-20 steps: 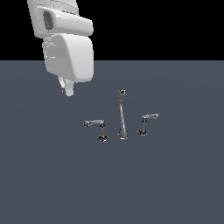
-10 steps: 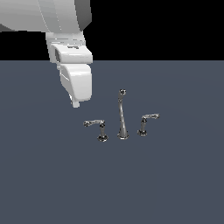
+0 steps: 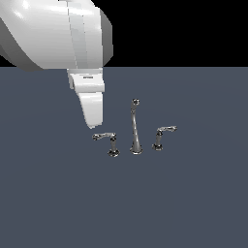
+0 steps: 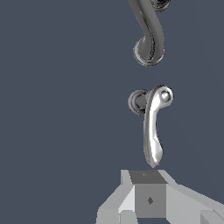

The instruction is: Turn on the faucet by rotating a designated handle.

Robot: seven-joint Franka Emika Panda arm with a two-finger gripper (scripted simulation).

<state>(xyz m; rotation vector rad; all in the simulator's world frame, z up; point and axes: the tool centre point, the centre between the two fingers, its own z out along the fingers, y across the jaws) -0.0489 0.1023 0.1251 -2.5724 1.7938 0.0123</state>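
We see a flat slate-grey worktop [image 3: 193, 203] under a black background, with a small chrome faucet [image 3: 135, 127] standing near its middle. Its tall thin spout [image 3: 135, 131] rises between two short lever posts. The handle [image 3: 105, 136] stands toward the exterior view's left of the spout, its long, nearly level lever reaching away from the spout to a downturned tip. The twin handle [image 3: 162, 134] stands on the spout's other side, its shorter lever slanting upward. The big white arm [image 3: 58, 34] fills the upper corner on the exterior view's left, and the pincer [image 3: 93, 121] hangs just above and beside the handle's lever tip. In the wrist view, the handle [image 4: 153, 127] points at the grey pincer [image 4: 148, 199], its tip just short of it. We cannot tell how far the pincer is open; it has hold of nothing.
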